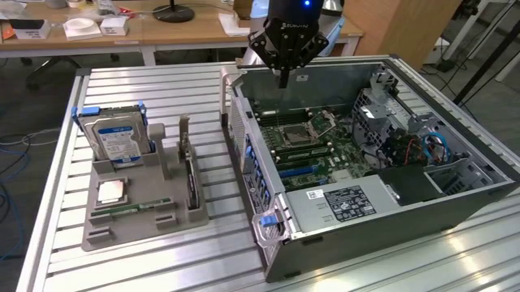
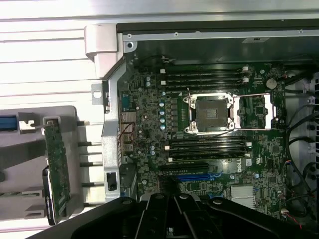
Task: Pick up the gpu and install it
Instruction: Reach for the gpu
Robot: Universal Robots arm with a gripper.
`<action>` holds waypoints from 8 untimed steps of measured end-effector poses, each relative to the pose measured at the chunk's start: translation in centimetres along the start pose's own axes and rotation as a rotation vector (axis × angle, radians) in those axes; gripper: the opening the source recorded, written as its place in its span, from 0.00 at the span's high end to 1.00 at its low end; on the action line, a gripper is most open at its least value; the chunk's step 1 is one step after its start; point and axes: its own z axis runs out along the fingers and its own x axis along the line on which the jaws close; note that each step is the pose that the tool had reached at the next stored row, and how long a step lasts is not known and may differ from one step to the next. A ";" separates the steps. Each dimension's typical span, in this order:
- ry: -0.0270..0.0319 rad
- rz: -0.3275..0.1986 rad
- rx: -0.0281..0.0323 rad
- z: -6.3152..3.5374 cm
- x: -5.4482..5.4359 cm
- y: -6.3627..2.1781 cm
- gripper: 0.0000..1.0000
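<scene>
Jaws pressed together on nothing, the gripper [image 1: 283, 82] hangs over the open computer case [image 1: 455, 201] (its motherboard [image 2: 199, 124] lies below). The gpu [image 1: 192, 179] stands on edge in the grey holder [image 1: 138, 222] beside the case, at the exterior view's left, well apart from the gripper.
</scene>
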 end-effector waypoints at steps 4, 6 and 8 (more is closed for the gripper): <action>0.0002 0.000 0.0002 -0.02 0.4 -0.04 0.89; 0.0001 0.000 0.0000 -0.02 0.6 -0.05 0.89; 0.0000 0.000 0.0000 -0.02 0.7 -0.06 0.89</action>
